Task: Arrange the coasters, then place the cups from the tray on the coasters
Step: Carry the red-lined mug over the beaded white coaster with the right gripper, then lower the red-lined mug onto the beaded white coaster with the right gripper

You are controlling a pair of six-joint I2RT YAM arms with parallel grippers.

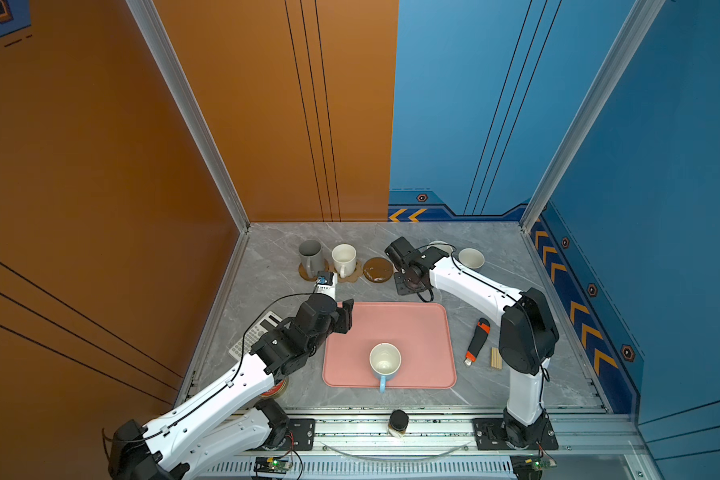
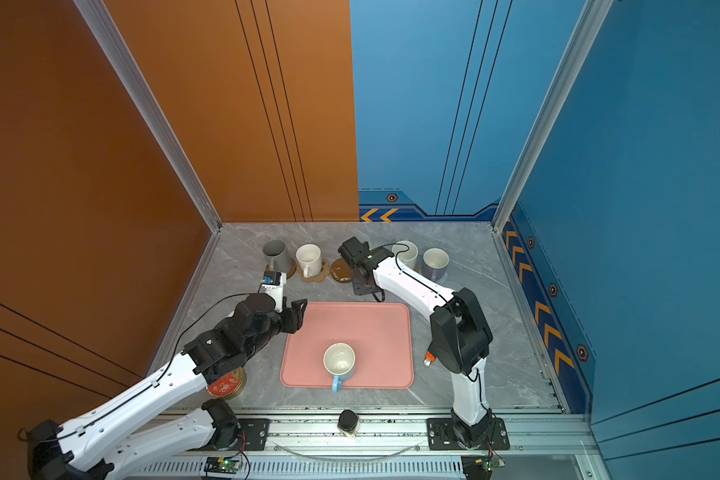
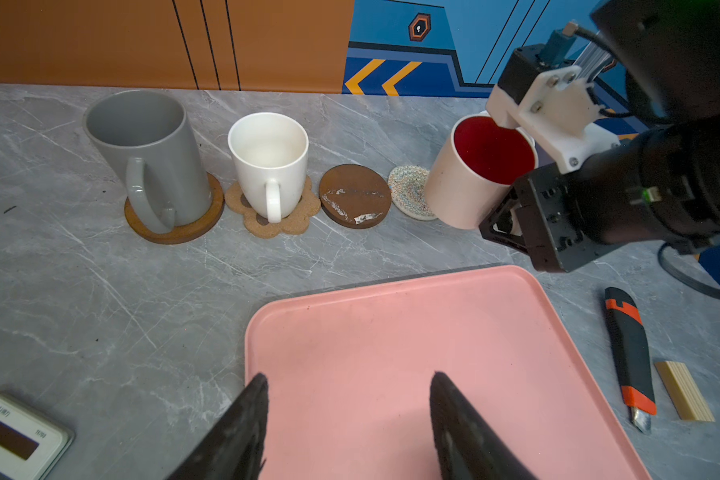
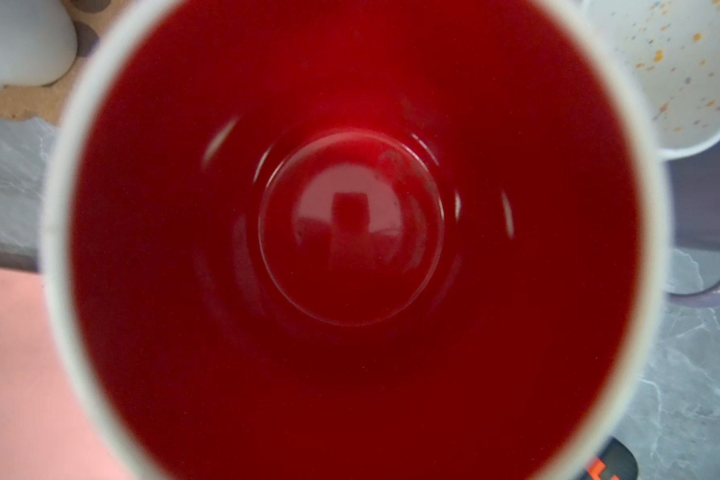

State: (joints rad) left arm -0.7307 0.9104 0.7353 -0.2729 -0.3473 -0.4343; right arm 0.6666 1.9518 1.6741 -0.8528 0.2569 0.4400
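My right gripper (image 3: 506,222) is shut on the white cup with a red inside (image 3: 474,174), which hangs tilted by the white woven coaster (image 3: 408,191); its red inside (image 4: 350,228) fills the right wrist view. The grey cup (image 1: 310,253) stands on a brown disc (image 3: 175,232) and the white cup (image 1: 344,257) on the paw-shaped coaster (image 3: 275,224). Another brown disc (image 1: 378,270) is bare. The speckled cup (image 2: 406,251) and lavender cup (image 2: 435,262) stand at the back right. The light blue cup (image 1: 385,361) sits on the pink tray (image 1: 425,332). My left gripper (image 3: 350,386) hangs open over the tray's far left corner.
A calculator (image 1: 254,336) lies left of the tray, with a red-topped tin (image 2: 225,384) under my left arm. A utility knife (image 1: 476,340) and a wooden block (image 1: 496,358) lie right of the tray. A dark-lidded jar (image 1: 398,422) sits on the front rail.
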